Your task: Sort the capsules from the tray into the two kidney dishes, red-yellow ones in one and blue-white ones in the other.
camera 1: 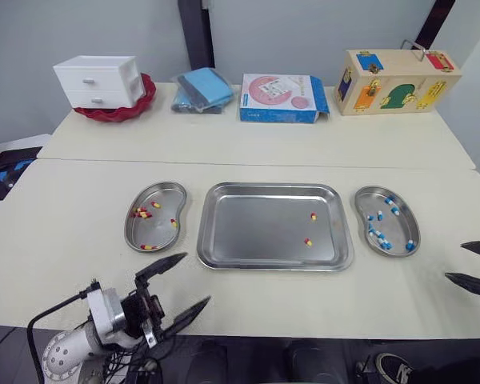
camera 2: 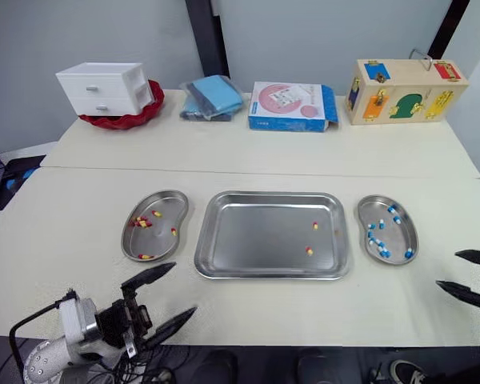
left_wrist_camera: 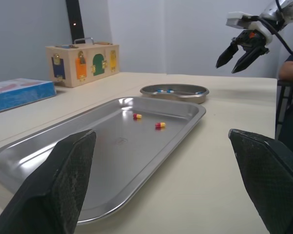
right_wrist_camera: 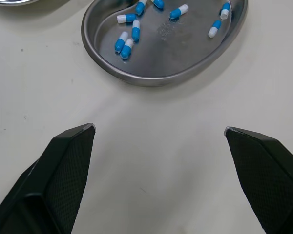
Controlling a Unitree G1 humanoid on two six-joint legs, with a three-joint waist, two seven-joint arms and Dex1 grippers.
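red-yellow capsules (camera 1: 308, 242), two in the tray (camera 1: 248, 232), lie at 2 o'clock from the left gripper (camera 1: 196, 278), wide open and empty; right gripper (camera 1: 456, 262) likewise.

One tray (camera 1: 256, 228), two kidney dishes (camera 1: 158, 234). Red-yellow capsules (camera 1: 308, 242): two in the tray, about six in the left dish (camera 1: 162, 196). Blue-white capsules (camera 1: 384, 243): about nine, all in the right dish (camera 1: 400, 226). Along the bench's (camera 1: 72, 232) far edge: one drawer unit (camera 1: 100, 80), one red bowl (camera 1: 141, 104), one blue box (camera 1: 280, 98), one wooden box (camera 1: 396, 80).
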